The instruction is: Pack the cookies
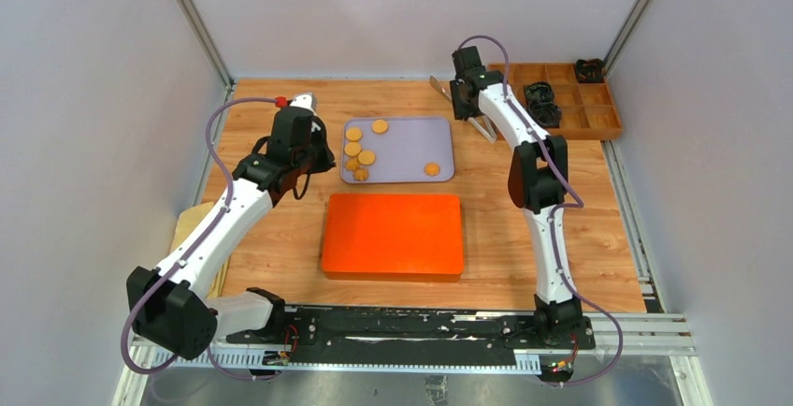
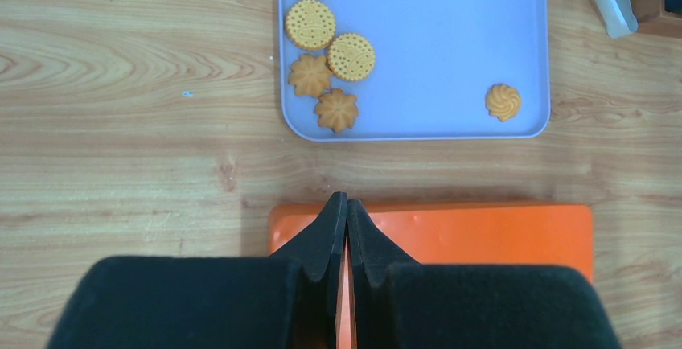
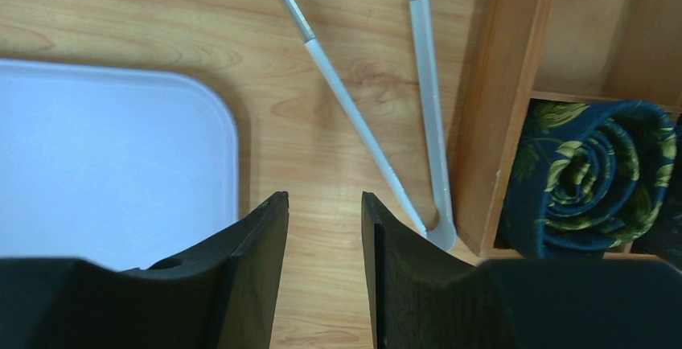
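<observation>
Several golden orange cookies lie on a lavender tray: a cluster at its left side and a single swirl cookie at the near right. An orange flat box lies in front of the tray. My left gripper is shut and empty, held above the box's far left corner; it sits left of the tray in the top view. My right gripper is open and empty over bare wood between the tray's right corner and the tongs.
Metal tongs with white tips lie just right of the tray. A wooden compartment organizer stands at the back right and holds a rolled dark patterned cloth. A tan board lies at the left edge.
</observation>
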`<state>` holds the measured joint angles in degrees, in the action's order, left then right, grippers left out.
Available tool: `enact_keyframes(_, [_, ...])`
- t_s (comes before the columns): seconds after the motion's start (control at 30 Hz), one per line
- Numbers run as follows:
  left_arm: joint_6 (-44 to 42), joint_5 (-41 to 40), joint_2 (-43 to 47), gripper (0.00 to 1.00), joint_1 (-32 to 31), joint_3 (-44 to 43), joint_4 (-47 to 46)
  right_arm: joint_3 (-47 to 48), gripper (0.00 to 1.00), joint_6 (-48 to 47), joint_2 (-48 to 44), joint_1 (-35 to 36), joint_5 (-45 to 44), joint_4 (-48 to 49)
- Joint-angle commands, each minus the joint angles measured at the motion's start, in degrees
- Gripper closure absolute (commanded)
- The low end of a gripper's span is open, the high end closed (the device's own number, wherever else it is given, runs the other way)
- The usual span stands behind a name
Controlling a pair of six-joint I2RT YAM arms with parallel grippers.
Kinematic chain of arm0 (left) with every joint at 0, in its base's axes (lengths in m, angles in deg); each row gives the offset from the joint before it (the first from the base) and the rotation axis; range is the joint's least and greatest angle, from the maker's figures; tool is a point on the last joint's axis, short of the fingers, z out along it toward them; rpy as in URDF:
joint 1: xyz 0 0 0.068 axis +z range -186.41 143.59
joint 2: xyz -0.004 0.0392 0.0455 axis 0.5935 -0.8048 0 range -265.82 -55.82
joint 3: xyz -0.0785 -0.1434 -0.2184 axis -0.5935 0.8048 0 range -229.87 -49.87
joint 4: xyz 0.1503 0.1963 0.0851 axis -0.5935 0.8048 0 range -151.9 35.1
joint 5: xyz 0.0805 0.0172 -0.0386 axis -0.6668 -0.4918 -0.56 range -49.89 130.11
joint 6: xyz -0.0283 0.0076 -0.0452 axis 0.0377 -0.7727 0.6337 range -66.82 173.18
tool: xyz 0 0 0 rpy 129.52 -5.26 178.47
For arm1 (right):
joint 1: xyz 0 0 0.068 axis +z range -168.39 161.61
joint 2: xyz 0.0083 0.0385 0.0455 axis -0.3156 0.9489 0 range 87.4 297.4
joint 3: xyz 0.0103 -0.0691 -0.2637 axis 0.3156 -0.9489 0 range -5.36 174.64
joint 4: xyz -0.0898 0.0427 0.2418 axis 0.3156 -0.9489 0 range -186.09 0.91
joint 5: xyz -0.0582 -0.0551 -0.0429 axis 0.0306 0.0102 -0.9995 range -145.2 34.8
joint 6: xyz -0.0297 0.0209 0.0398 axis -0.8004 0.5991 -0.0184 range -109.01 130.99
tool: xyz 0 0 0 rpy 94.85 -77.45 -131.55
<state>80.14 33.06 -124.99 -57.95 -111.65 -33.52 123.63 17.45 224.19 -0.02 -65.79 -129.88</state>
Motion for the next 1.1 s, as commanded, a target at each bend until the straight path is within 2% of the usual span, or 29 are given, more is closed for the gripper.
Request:
enact_keyframes(0.0, [-0.4, 0.2, -0.1, 0.93, 0.1, 0.8, 0.1, 2.1, 0.57, -2.0, 2.0, -2.6, 0.1, 0.6])
enact_keyframes(0.43, [0.4, -0.1, 0.2, 0.93, 0.1, 1.4, 0.7, 0.8, 0.60, -0.9, 6.9, -6.1, 4.3, 1.2])
enact_keyframes(0.57, [0.6, 0.0, -0.2, 0.93, 0.1, 1.3, 0.8, -1.8, 0.71, 0.1, 6.4, -6.0, 5.8, 1.6])
enact_keyframes(0.73, [0.6, 0.2, -0.1, 0.93, 0.1, 1.6, 0.8, -6.7, 1.00, 0.7, 3.5, -6.1, 6.8, 3.3])
enact_keyframes(1.07, [0.9, 1.0, 0.3, 0.94, 0.1, 2.3, 0.4, -17.0, 1.00, 2.4, -6.8, -6.0, 12.6, 3.0])
